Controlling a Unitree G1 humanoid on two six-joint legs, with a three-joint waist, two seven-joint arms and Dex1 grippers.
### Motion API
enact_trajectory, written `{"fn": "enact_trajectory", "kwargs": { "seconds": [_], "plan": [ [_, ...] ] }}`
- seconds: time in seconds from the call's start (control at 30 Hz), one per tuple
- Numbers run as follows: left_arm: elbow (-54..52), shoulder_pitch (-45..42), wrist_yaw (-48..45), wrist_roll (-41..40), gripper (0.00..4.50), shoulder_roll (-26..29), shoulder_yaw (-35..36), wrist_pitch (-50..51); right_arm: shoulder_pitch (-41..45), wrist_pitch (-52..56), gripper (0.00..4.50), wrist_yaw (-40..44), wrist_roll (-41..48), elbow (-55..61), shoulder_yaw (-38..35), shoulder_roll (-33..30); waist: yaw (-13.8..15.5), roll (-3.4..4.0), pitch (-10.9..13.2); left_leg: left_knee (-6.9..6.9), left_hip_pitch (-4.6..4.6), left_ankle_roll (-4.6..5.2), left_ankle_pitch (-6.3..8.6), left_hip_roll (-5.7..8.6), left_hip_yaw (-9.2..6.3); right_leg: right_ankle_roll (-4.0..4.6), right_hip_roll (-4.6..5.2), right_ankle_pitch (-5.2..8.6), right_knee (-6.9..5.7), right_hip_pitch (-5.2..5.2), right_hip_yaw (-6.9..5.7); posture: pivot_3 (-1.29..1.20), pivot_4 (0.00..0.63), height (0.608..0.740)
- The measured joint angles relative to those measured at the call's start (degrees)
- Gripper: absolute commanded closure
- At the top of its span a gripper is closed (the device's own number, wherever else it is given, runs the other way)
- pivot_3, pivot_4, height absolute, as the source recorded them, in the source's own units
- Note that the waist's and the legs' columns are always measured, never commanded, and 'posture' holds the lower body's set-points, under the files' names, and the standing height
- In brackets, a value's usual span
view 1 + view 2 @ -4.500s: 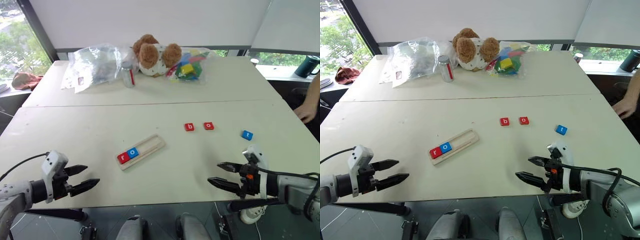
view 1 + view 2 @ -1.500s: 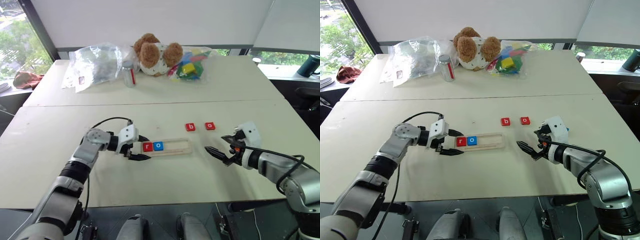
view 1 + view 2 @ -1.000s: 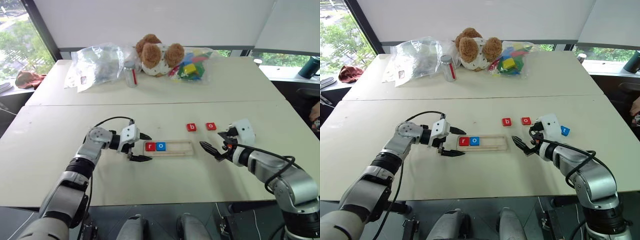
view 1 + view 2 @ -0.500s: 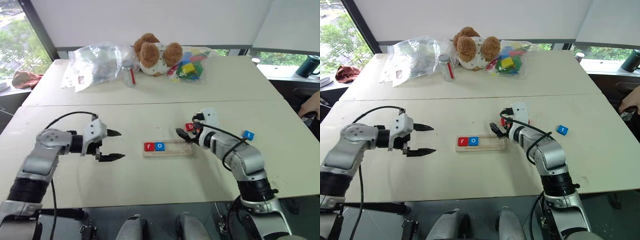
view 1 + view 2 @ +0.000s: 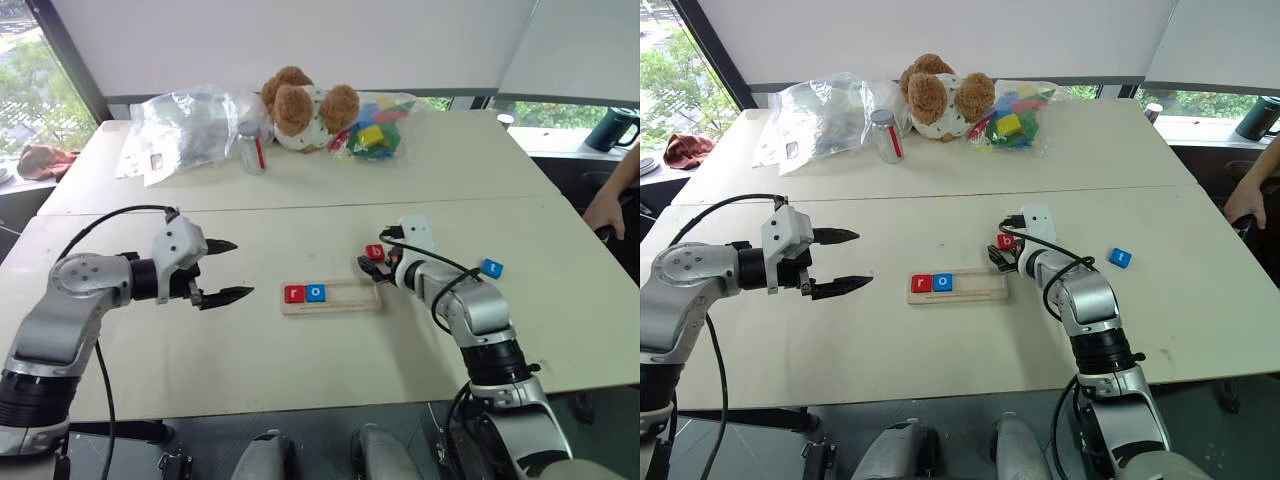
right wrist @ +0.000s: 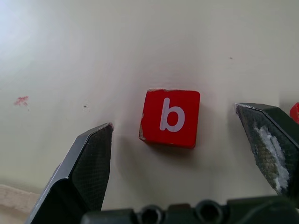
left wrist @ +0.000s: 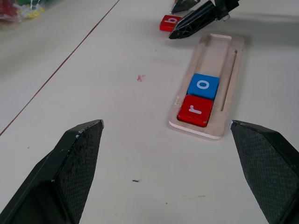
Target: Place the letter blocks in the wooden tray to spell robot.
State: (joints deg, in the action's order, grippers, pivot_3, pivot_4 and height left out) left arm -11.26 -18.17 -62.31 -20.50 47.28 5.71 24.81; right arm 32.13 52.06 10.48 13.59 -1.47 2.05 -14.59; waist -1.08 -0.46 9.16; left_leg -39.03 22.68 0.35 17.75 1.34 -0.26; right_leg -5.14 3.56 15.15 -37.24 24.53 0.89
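Five letter blocks can be counted across the views: a red r (image 5: 295, 294) and a blue o (image 5: 316, 293) side by side at the 9 o'clock end of the tray (image 5: 350, 298), a red b (image 6: 170, 117) on the bare table (image 5: 300, 370) just beyond the tray's 3 o'clock end, a red o next to it, and a blue t (image 5: 491, 268) well apart toward 3 o'clock. From the head, the b is hardly covered by the right gripper (image 5: 372, 267). The right wrist view shows it whole, lying flat between that gripper's two fingers (image 6: 81, 172), which stand wide apart and touch nothing. A sliver of the second o sits at that view's edge.

One tray, with three of its five places bare. The left wrist view shows its inner groove and both seated blocks square against the far long rim.

Two grippers: the left gripper (image 5: 222, 270) hovers at 9 o'clock of the tray, well apart from it, fingers spread and empty.

At 12 o'clock on the far table (image 5: 450, 150) sit one teddy bear (image 5: 300, 105), one can (image 5: 252, 150), one clear bag (image 5: 185, 130) and one bag of coloured toys (image 5: 375, 130). A person's hand (image 5: 605, 210) rests at the 3 o'clock edge.
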Motion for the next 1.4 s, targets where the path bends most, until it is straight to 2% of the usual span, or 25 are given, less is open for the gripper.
{"fn": "enact_trajectory", "kwargs": {
  "seconds": [0.07, 0.17, 0.3, 0.33, 0.47, 0.57, 0.67, 0.77, 0.9, 1.0, 1.13, 1.17, 1.2, 1.3, 1.33, 1.4],
  "plan": [
    [0.26, -0.01, 0.34, 0.02, 0.04, -0.03, -0.19, -0.15, 0.37, 0.02, 0.0, -0.68, -0.01, -0.55, -0.79, 1.15, -0.12, 0.0, 0.0, 0.0, -0.02, 0.0, 0.0, 0.0, 0.0, 0.0, 0.0, 0.0, -0.01, 0.0, 0.01, 0.0, 0.15, 0.74],
    [0.45, -0.02, 0.63, 0.07, 0.0, -0.2, -0.53, -0.43, 1.01, -0.01, 0.88, -2.17, -0.56, -1.63, -1.83, 2.45, -0.12, 0.0, 0.0, 0.0, -0.04, -0.01, 0.0, 0.0, 0.0, 0.0, 0.0, 0.0, -0.01, -0.03, 0.01, 0.0, 0.15, 0.74],
    [0.66, -0.09, 1.18, 0.25, 0.0, -0.41, -1.06, -0.6, 1.57, -0.28, 2.99, -3.3, -2.4, -2.76, -1.52, 2.9, -0.14, -0.01, -0.01, 0.01, -0.07, -0.02, -0.01, 0.0, 0.01, 0.0, 0.0, 0.0, -0.01, -0.05, 0.01, 0.0, 0.15, 0.74],
    [0.73, -0.23, 1.3, 0.31, 0.0, -0.57, -1.42, -0.62, 1.58, -0.4, 3.37, -3.45, -2.87, -2.74, -1.23, 3.17, -0.15, 0.0, -0.01, 0.02, -0.08, -0.02, -0.01, -0.01, 0.01, 0.0, 0.0, 0.0, -0.01, -0.05, 0.01, 0.0, 0.15, 0.74],
    [0.92, -0.75, 1.34, 0.32, 0.0, -1.34, -2.76, -0.87, 1.54, -1.23, 3.36, -3.87, -4.15, -2.6, -1.05, 3.41, -0.17, -0.01, -0.01, 0.01, -0.09, -0.03, -0.01, 0.0, 0.02, 0.0, 0.0, 0.0, -0.01, -0.06, 0.02, 0.0, 0.15, 0.74],
    [1.03, -2.13, 0.94, 0.27, 0.0, -1.97, -4.25, -1.43, -0.18, -0.93, 3.36, -3.21, -5.23, 1.08, -0.11, 1.06, 0.27, 0.02, 0.01, 0.01, -0.04, -0.03, -0.01, 0.0, -0.02, 0.0, 0.01, 0.0, -0.01, -0.05, 0.0, 0.0, 0.15, 0.74],
    [0.8, -2.73, -0.24, -0.19, 0.0, -2.59, -5.86, -1.33, -4.07, 4.52, 3.36, -2.91, -5.36, 13.15, -1.33, -2.65, 0.53, 0.04, 0.02, 0.02, 0.14, -0.01, 0.0, 0.02, -0.05, 0.0, 0.02, 0.0, 0.01, 0.07, -0.01, 0.0, 0.15, 0.74],
    [-0.54, -3.06, -2.32, -0.85, 0.0, -2.42, -7.84, -0.45, -12.3, 15.41, 3.36, -4.41, -5.22, 30.35, -5.55, -3.39, 0.46, 0.01, 0.0, 0.01, 0.39, 0.0, 0.02, 0.02, -0.15, 0.0, 0.01, 0.0, 0.01, 0.18, -0.02, 0.0, 0.15, 0.74],
    [-0.06, -6.7, -4.11, -1.12, 0.0, -2.17, -9.56, 0.85, -17.9, 26.44, 3.36, -9.16, -6.53, 41.38, -9.83, 4.15, 0.06, 0.01, 0.0, -0.09, 0.38, -0.05, -0.03, 0.01, -0.09, 0.0, -0.05, 0.0, -0.02, 0.27, 0.01, 0.0, 0.15, 0.74],
    [0.11, -9.84, -6.38, -1.15, 0.0, -1.6, -10.42, 0.82, -19.83, 30.03, 3.36, -12.41, -7.83, 42.48, -10.59, 10.07, 0.11, 0.02, 0.0, -0.06, 0.01, -0.08, -0.05, 0.02, -0.07, 0.01, -0.09, 0.0, -0.16, 0.03, 0.03, 0.0, 0.15, 0.74],
    [1.19, -10.94, -9.76, 0.69, 0.0, -0.39, -14.14, -0.48, -20.94, 30.1, 3.36, -14.1, -8.85, 41.79, -11.07, 13.5, 0.1, 0.03, 0.01, -0.01, -0.16, -0.07, -0.05, 0.03, -0.02, 0.01, -0.22, 0.01, -0.14, -0.1, 0.02, 0.0, 0.15, 0.74],
    [1.83, -11.5, -10.2, 0.93, 0.0, -0.78, -14.64, -0.67, -20.9, 29.6, 2.32, -14.17, -8.95, 41.36, -11.08, 13.35, 0.13, 0.03, 0.01, -0.01, -0.15, -0.07, -0.05, 0.03, -0.02, 0.01, -0.24, 0.01, -0.13, -0.11, 0.02, 0.0, 0.15, 0.74],
    [2.2, -11.91, -10.32, 1.16, 0.0, -1.07, -14.86, -0.94, -20.77, 29.2, 1.96, -14.21, -8.99, 40.8, -11.05, 13.35, 0.21, 0.02, 0.0, -0.02, -0.15, -0.07, -0.05, 0.03, -0.02, 0.01, -0.24, 0.01, -0.13, -0.12, 0.02, 0.0, 0.15, 0.74],
    [2.41, -12.48, -10.44, 1.34, 0.0, -1.89, -15.65, -1.74, -20.2, 28.61, 0.44, -14.16, -8.95, 39.96, -10.32, 13.38, 0.2, 0.02, 0.0, -0.02, -0.15, -0.07, -0.05, 0.02, -0.02, 0.01, -0.24, 0.01, -0.12, -0.12, 0.03, 0.0, 0.15, 0.74],
    [2.41, -12.47, -10.41, 1.33, 0.0, -2.19, -15.69, -1.75, -20.02, 28.72, 0.04, -14.16, -8.96, 39.92, -10.22, 13.39, 0.2, 0.02, 0.0, -0.02, -0.15, -0.07, -0.05, 0.02, -0.02, 0.01, -0.24, 0.01, -0.12, -0.12, 0.03, 0.0, 0.15, 0.74],
    [2.4, -12.44, -10.27, 1.16, 0.0, -2.32, -15.65, -1.58, -19.36, 29.74, 0.04, -14.42, -8.99, 39.98, -10.88, 13.64, 0.2, 0.02, 0.0, -0.02, -0.15, -0.07, -0.05, 0.01, -0.03, 0.01, -0.24, 0.01, -0.12, -0.12, 0.04, 0.0, 0.15, 0.74]
  ]
}}
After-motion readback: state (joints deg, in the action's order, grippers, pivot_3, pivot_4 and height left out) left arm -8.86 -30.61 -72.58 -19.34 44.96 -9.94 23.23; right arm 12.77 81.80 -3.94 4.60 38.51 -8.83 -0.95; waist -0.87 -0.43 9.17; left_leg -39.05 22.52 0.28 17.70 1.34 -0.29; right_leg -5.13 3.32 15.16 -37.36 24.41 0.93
